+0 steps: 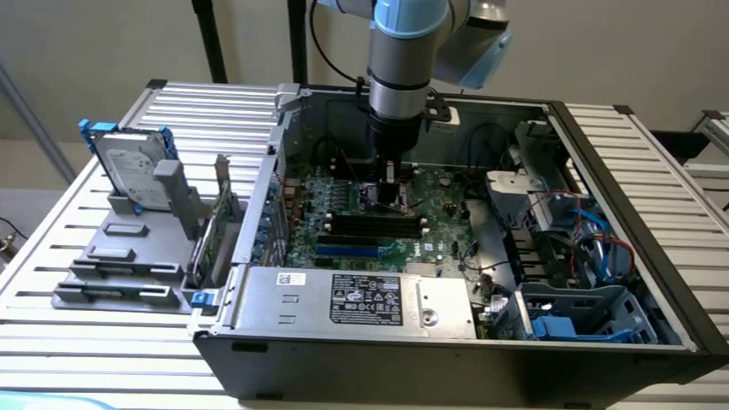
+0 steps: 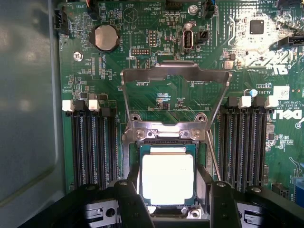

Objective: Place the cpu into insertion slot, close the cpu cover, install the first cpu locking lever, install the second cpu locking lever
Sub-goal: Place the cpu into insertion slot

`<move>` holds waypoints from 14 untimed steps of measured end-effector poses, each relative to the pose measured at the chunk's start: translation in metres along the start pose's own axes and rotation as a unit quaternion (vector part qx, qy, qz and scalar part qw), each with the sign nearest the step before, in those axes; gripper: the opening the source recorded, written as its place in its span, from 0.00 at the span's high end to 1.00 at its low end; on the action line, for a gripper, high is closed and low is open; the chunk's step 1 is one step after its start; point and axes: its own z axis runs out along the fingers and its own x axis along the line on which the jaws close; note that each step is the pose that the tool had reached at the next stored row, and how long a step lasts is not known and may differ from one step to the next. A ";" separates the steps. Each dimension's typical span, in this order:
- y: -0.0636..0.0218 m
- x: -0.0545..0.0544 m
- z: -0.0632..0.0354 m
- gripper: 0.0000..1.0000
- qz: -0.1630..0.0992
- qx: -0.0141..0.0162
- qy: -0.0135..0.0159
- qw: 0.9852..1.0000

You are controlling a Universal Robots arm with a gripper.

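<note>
Reaching straight down into the open computer case [image 1: 456,367], the arm holds its end effector [image 1: 391,195] just above the green motherboard [image 1: 439,195], beyond the silver power supply [image 1: 353,297] as the exterior view has it. In the wrist view the end effector [image 2: 172,192] stands open, its two black fingers [image 2: 129,204] spread wide on either side of the cpu [image 2: 167,176]; whether they touch it I cannot tell. The cpu lies flat in the insertion slot [image 2: 166,142], pale face up. The cpu cover [image 2: 175,70] is swung open on its hinge, lying back over the board on the far side of the slot from the fingers. A thin locking lever [image 2: 213,156] slants just beside the slot. Black memory slots [image 2: 92,147] flank the socket on both sides. The case sits on a slatted counter [image 1: 114,342], with a hard drive [image 1: 128,162] propped in a grey holder [image 1: 114,256] at the exterior view's left.
</note>
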 end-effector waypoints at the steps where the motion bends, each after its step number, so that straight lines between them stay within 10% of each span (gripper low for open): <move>1: 0.0000 0.000 0.0000 0.44 0.000 0.000 0.000 1.000; 14: 0.0001 0.000 -0.0173 0.38 0.000 0.003 0.000 1.000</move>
